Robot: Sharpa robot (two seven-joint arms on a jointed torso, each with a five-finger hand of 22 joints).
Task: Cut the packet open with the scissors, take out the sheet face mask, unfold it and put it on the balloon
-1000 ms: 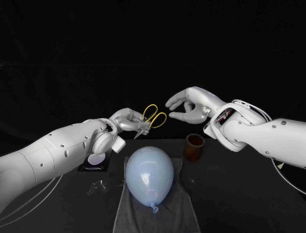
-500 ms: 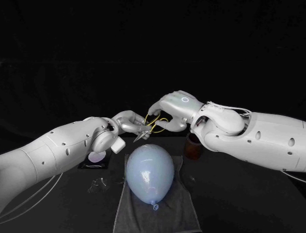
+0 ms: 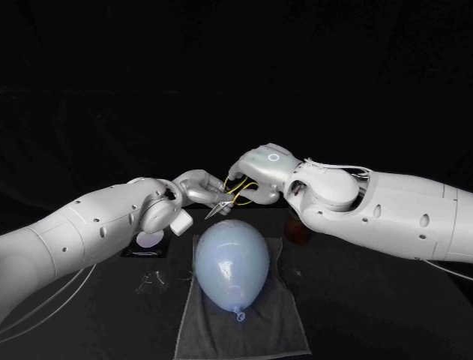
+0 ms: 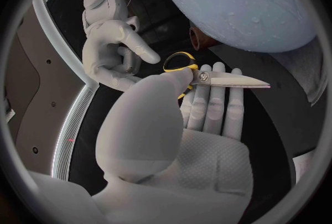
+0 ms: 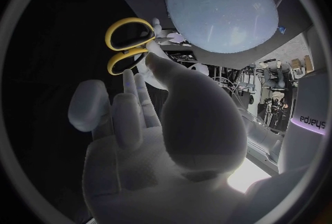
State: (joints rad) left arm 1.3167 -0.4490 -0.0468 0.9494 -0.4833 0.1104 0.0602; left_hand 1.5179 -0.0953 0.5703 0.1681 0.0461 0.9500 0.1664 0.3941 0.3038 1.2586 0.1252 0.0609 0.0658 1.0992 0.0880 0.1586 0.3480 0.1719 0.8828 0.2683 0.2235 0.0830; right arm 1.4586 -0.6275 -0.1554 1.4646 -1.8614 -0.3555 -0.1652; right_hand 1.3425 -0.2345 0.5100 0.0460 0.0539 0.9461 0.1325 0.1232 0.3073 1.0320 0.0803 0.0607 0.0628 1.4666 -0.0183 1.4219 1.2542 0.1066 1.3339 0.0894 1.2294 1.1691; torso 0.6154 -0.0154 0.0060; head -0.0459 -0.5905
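The right hand (image 3: 255,174), apart from the scissors (image 3: 229,196) 1 s ago with its fingers spread, now sits close over their yellow handles, fingertips just beside the loops. Its arm now reaches much farther in across the table behind the balloon (image 3: 232,262). The left hand (image 3: 199,187) now holds the scissors slightly lower, nearer the balloon.

Head camera: mounted high, looked down and forward over black table (image 3: 387,300); middle distance; took in both arms, balloon (image 3: 232,259), scissors (image 3: 226,199).
Left wrist camera: fisheye, sat behind left hand (image 4: 207,135); very close; faced along palm toward balloon.
Right wrist camera: fisheye, sat behind right hand (image 5: 166,141); very close; faced past fingers toward balloon.
Shared ground: all three views covered scissors and balloon; left wrist view also caught right hand; head view held both hands.
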